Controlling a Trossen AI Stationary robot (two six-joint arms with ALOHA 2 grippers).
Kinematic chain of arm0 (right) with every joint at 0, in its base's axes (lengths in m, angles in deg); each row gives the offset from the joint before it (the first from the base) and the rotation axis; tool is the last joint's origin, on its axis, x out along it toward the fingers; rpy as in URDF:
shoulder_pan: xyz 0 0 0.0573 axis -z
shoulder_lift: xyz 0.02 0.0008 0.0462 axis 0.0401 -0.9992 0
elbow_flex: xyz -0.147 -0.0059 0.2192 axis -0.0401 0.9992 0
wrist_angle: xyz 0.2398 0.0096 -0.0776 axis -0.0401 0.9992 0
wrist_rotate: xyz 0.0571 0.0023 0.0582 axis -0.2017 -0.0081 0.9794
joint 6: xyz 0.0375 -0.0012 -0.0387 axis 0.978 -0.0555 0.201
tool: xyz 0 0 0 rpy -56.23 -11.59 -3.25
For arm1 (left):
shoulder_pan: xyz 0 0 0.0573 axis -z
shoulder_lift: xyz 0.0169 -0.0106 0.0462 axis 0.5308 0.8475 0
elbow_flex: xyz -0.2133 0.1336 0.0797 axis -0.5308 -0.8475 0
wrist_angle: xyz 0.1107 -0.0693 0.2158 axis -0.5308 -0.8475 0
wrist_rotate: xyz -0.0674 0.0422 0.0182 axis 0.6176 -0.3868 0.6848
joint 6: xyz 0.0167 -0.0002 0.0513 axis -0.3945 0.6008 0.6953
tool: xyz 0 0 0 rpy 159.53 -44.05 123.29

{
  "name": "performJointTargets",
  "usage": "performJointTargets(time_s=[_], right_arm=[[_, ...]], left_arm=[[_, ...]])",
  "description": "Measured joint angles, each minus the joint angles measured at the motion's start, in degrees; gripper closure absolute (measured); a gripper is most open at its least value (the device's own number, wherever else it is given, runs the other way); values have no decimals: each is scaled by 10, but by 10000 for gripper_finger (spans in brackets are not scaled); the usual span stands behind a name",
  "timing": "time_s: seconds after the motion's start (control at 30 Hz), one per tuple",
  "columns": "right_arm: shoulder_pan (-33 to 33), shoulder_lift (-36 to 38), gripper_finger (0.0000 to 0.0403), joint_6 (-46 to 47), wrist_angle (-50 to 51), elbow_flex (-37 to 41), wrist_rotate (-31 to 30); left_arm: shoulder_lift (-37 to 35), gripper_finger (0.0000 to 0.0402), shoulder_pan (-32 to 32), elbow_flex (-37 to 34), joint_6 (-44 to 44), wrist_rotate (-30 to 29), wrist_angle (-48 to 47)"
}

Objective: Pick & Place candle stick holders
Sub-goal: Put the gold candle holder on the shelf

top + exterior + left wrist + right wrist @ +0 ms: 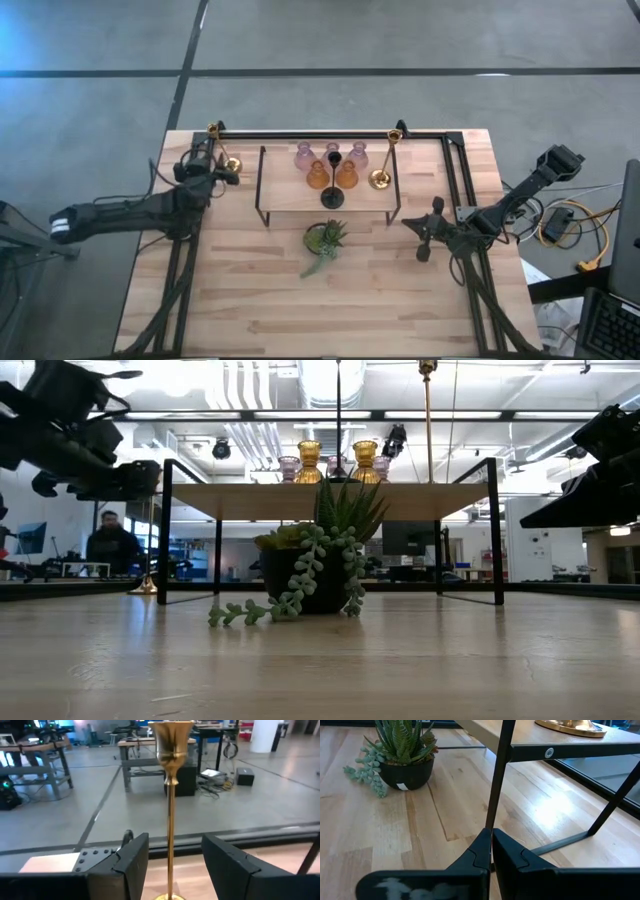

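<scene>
Potted plant: the green potted plant [325,240] stands near the middle of the bench [250,310], just in front of the shelf; no part of the task.
Right gripper: the right gripper [424,238] waits low over the right side of the bench, beside the shelf's right legs, fingers pressed together and holding nothing.
Shelf: the black-framed shelf [275,200] along the bench's far side carries seven holders, three pink [304,155], two amber [317,176], one black [332,195] and one brass holder [381,177] at its right end.
Left gripper: the left gripper [172,857] sits at the bench's far left corner, fingers apart on either side of the stem of the remaining brass candle holder [171,795], not touching it.
Holder's place: upright on the bench itself, left of the shelf.
Step in hand: likely lined up for the pick, grasp not yet made.
Next move calls for: closing squarely on the thin stem, then a straight lift; a tall, narrow piece like this may tip if nudged.
</scene>
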Motion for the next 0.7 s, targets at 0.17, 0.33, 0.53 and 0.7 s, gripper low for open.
performJointTargets(time_s=[0.17,0.33,0.53,0.7], right_arm=[[0,0,394,0,0,0,0],[0,0,394,0,0,0,0],[0,0,394,0,0,0,0],[0,0,394,0,0,0,0]], left_arm=[[4,197,-56,-10,51,76,76],[16,168,-105,-14,110,123,132],[39,143,-154,-14,134,170,189],[75,140,-201,-14,147,234,228]])
